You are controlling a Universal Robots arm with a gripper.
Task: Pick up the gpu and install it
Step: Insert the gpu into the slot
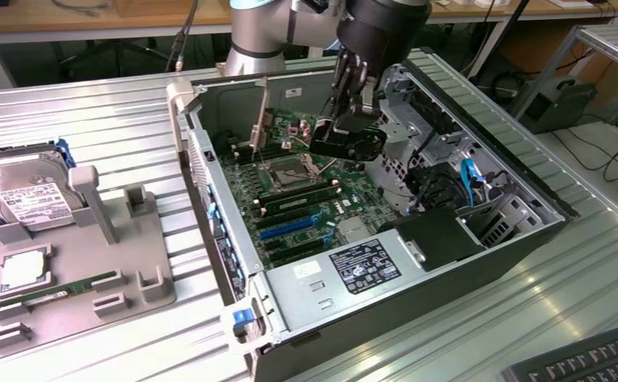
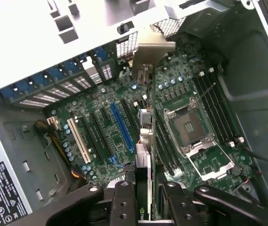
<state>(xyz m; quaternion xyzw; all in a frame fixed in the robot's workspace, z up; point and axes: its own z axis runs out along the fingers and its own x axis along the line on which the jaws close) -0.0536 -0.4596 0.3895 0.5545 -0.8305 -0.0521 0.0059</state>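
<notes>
The gpu (image 2: 144, 155), a thin flat dark expansion card seen edge-on with a silver metal end bracket (image 2: 155, 51) at its far end, is clamped between the two black fingers (image 2: 124, 202) of the gripper (image 2: 147, 187), whose jaws are closed on the card's near end. In the exterior view the gpu (image 1: 286, 131) hangs inside the open grey metal computer case (image 1: 500, 139), with the gripper (image 1: 343, 143) at one end and the end bracket toward the case's rear wall (image 1: 197, 151). It appears raised off the green motherboard (image 1: 336, 211) rather than seated. In the wrist view its edge runs between the long blue expansion slot (image 2: 122, 127) and the square silver CPU socket (image 2: 190, 129), at a clear angle to both. So the pick-up looks done and the install is the step in hand, the card over the board but not yet pressed home. Seating it, I judge, calls for the card's lower edge to sit square over its slot and the end bracket to meet the perforated rear wall (image 2: 124, 47) without catching (that bracket end, close by the wall, is the tight spot), then a straight push down. Well apart, on the exterior view's left, a grey moulded fixture tray (image 1: 128, 278) carries a silver labelled hard drive (image 1: 28, 199) and a narrow green RAM stick (image 1: 54, 288).
</notes>
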